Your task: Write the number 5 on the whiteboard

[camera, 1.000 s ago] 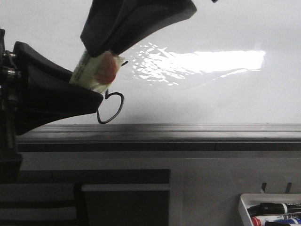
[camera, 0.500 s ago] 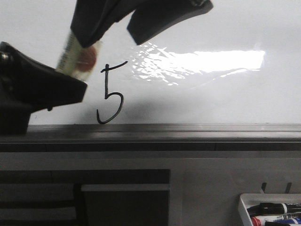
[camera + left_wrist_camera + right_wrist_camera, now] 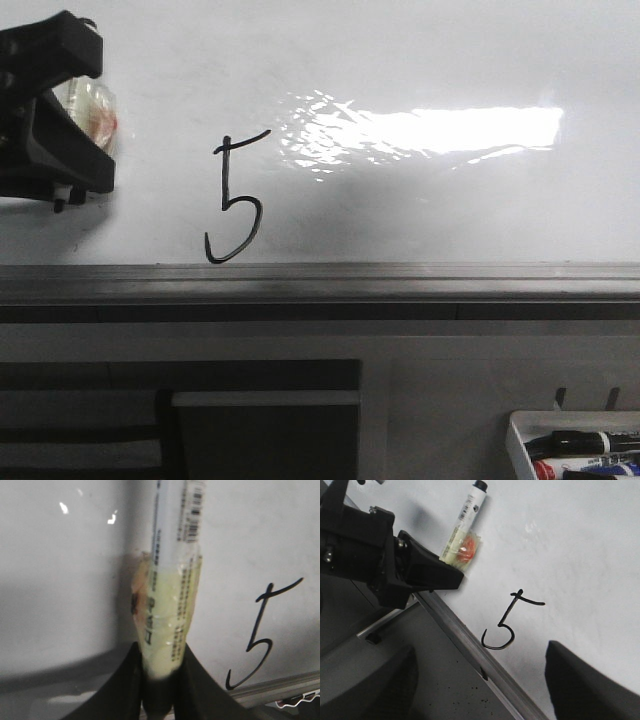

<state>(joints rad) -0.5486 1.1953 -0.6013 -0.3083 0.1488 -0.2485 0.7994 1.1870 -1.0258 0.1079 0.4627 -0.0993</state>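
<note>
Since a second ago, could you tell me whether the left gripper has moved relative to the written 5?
Yes. In the front view the left gripper has pulled away leftward from the number 5, which it covered earlier.

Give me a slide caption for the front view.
Black hand-drawn 5 on glossy whiteboard; left gripper holding the marker beside it.

Front view faces the whiteboard (image 3: 420, 60) head-on, close; both wrist views look along their arms (right one obliquely); all share the number 5 (image 3: 236, 199).
</note>
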